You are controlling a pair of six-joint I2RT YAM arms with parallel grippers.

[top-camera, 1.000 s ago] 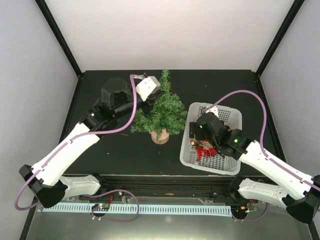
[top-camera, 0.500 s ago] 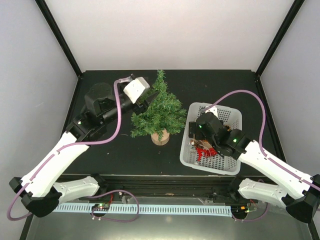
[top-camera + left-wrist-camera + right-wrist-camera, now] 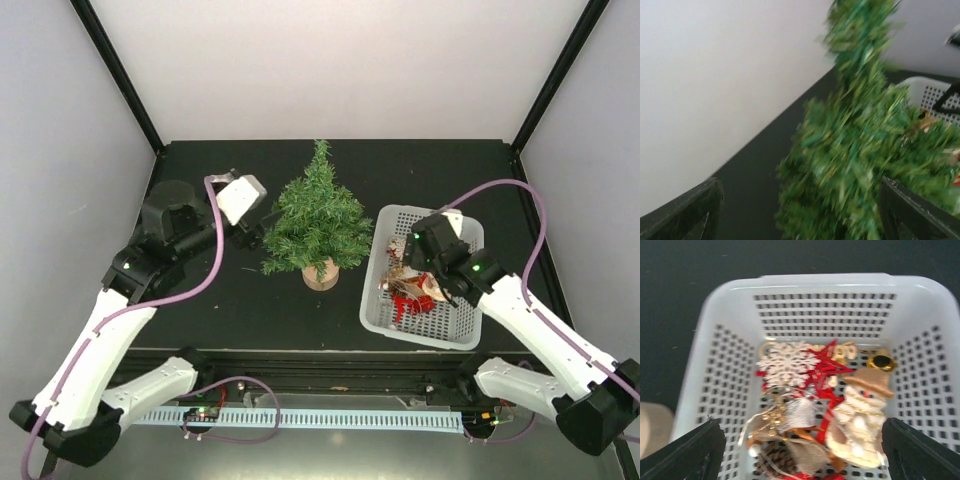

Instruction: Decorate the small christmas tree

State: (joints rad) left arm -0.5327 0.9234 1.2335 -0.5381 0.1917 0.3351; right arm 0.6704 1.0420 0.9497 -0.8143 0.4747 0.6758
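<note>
Desk [image 3: 230, 300]: small christmas tree [image 3: 318, 225] upright, at centre. White basket [image 3: 372, 305] just beside tree, toward right edge. Left gripper [image 3: 252, 232] spread, empty, just beside tree's left branches, facing them. Right gripper [image 3: 800, 426] spread, empty, above basket; nearer arm for ornaments. Snowman [image 3: 860, 415], snowflake [image 3: 787, 364] and red star [image 3: 825, 371] lie straight below it. Likely pick there, then carry leftward to tree.

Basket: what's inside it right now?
The basket holds a heap of ornaments: white snowflake, red star, snowman, gold bell, pine cone. Anything beneath the heap is covered.
</note>
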